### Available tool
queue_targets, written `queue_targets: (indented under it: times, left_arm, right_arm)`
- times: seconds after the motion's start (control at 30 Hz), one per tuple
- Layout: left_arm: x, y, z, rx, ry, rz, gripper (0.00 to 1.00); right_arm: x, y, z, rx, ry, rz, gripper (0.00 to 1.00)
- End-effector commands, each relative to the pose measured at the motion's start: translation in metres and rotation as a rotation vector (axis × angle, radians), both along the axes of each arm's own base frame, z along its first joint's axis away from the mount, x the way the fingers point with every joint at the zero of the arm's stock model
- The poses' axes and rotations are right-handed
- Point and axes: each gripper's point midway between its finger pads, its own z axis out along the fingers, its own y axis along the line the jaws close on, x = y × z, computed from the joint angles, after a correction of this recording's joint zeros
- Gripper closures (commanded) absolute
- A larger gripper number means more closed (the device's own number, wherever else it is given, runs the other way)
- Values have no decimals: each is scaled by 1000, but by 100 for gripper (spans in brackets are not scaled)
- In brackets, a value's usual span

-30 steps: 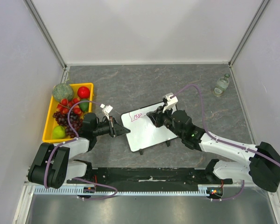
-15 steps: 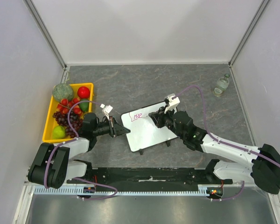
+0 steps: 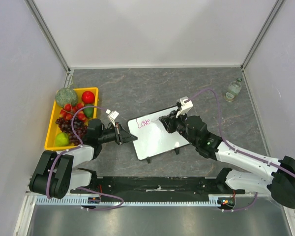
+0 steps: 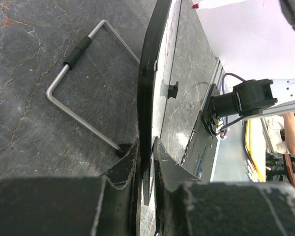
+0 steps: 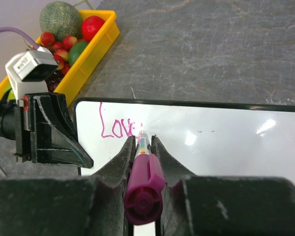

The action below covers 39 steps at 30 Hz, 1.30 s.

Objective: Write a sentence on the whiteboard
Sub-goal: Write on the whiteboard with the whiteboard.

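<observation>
The whiteboard (image 3: 157,140) stands mid-worktop (image 3: 187,88) between the arms, to the right of a yellow fruit tray (image 3: 50,131). The left fingers (image 4: 132,158) are clamped on its black edge. The right fingers (image 5: 129,153) pinch a purple marker (image 5: 143,186), its tip just off the board, right of the sentence (image 5: 117,127), which reads only "Love".

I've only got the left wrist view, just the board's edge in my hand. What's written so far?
Observer: The sentence so far is one pink word, "Love", at the left end of the whiteboard.
Operator: Where's the other arm?
Observer: Its right hand is shut on a purple marker, tip just after that word.
Operator: Anything near my side?
Observer: A yellow tray of fruit, left of the board and apart from it.
</observation>
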Motion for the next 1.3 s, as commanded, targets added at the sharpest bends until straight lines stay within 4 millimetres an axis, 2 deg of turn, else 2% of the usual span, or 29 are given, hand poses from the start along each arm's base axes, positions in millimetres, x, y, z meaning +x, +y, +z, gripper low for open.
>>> queue_targets:
  times: [0.0,0.23,0.53,1.27]
  left_arm:
    - [5,-1,6,-1,-48,-4,98]
    - [5,-1,7,-1,-52,-2,98]
    - [5,-1,6,-1,-48,-3,98]
    - [5,-2,6,0,-48,-5,98]
  right_arm:
    - [5,-4,52,90,-84,-25,100]
    - [18,-12,50,44,-92,-62,100]
    - [28,-8,36,16,-69,-52,100]
    - [21,-12,-1,-22,-15,-39,100]
